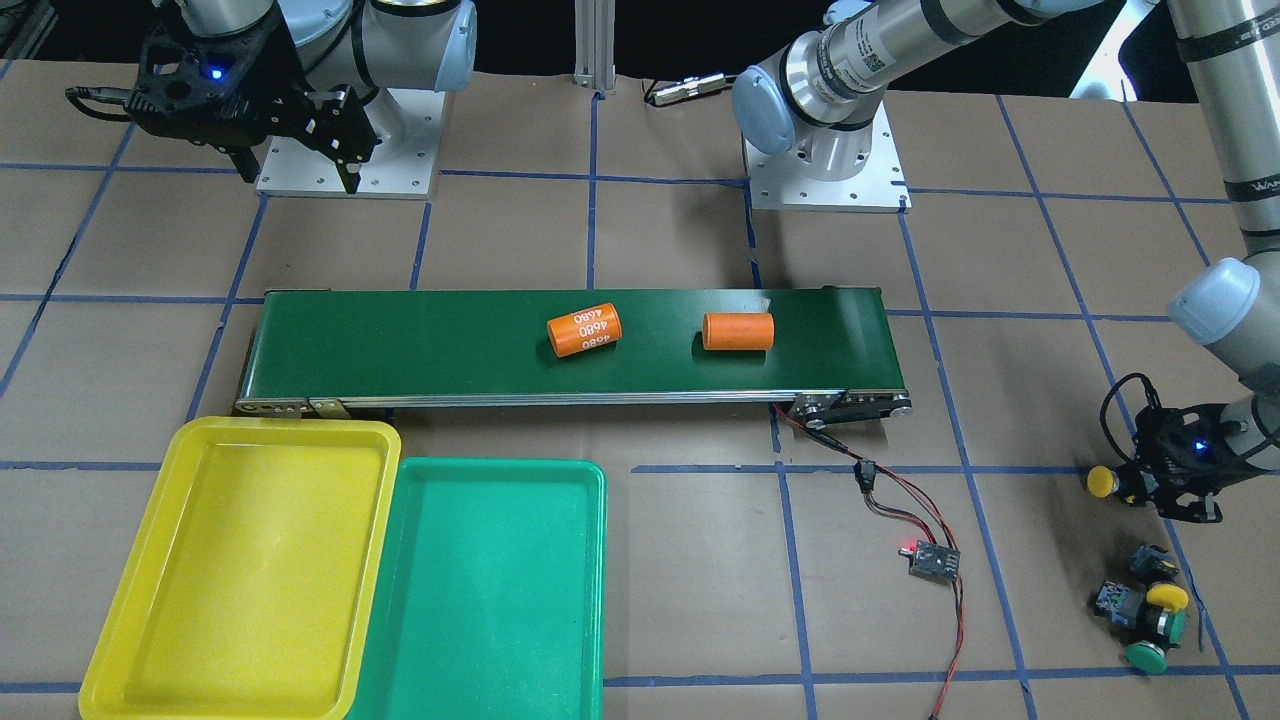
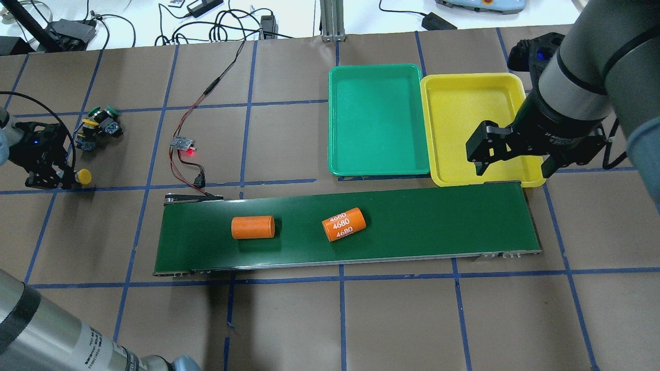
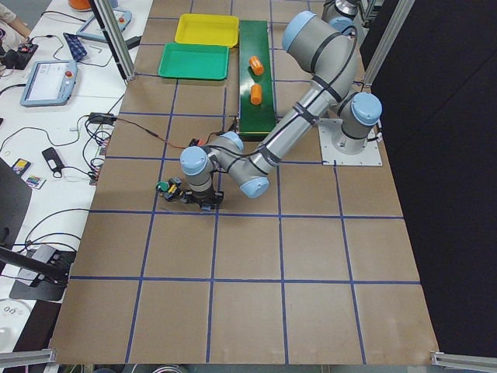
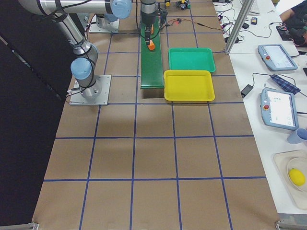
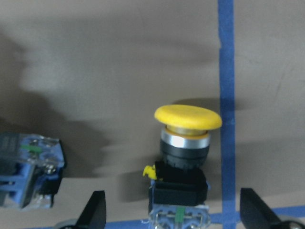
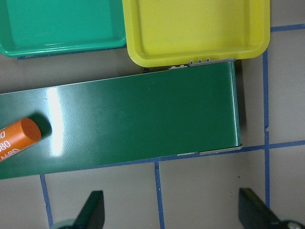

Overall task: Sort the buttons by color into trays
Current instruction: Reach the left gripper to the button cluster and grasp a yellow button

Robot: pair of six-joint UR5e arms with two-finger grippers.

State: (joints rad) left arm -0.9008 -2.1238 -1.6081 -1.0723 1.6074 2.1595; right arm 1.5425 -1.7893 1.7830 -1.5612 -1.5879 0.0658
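**A:** Where's the yellow mushroom-capped push button (image 5: 187, 138)?

**B:** It's lying on its side on the brown paper-covered desk (image 2: 309, 319), well apart from both trays. The left gripper (image 5: 172, 213) has it between its fingers (image 5: 95, 211), which are closed on it.

**A:** And the right gripper (image 6: 172, 210)?

**B:** It's wide and empty, over the end of the dark green conveyor belt (image 6: 143, 114), beside the shallow yellow plastic tray (image 2: 479, 78). The teal plastic tray (image 2: 376, 67) sits against that one.

**A:** How will the button handle?

**B:** It's probably light and rigid. The domed cap looks slick and might roll, so I'd clamp the squarish black body below the metal collar.
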